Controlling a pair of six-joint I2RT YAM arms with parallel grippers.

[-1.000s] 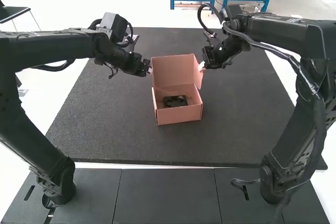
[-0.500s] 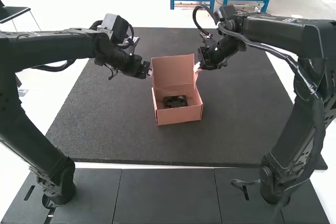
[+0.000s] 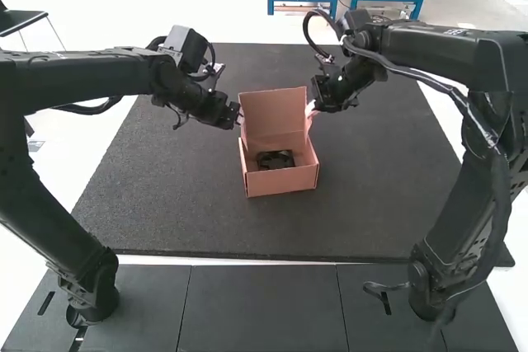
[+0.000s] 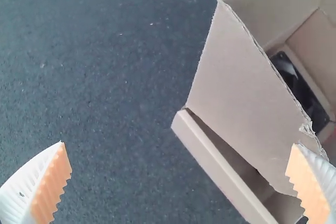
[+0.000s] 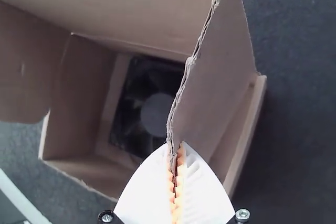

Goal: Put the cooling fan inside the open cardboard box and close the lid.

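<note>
Closing the lid is all that's left. The fan already lies flat on the bottom of the box, so the placing part looks done. The box sits near the middle of the dark mat.

The lid stands upright at the far side of the box and is not yet folded down.

The right gripper is at the lid's right edge. Its jaws are pressed together on the torn edge of the lid's right side flap, with the cardboard pinched between the orange pads.

The left gripper is at the lid's left edge. Its jaws are spread wide and hold nothing. One orange pad is right at the corner of the left side flap; can't tell if it touches.

Judgement: about halfway. The side flaps need to go inward, then the lid has to swing forward and down over the opening. The right grip on the thin torn edge could slip or bend the flap. The box is light and could slide on the mat if pushed from one side only.
</note>
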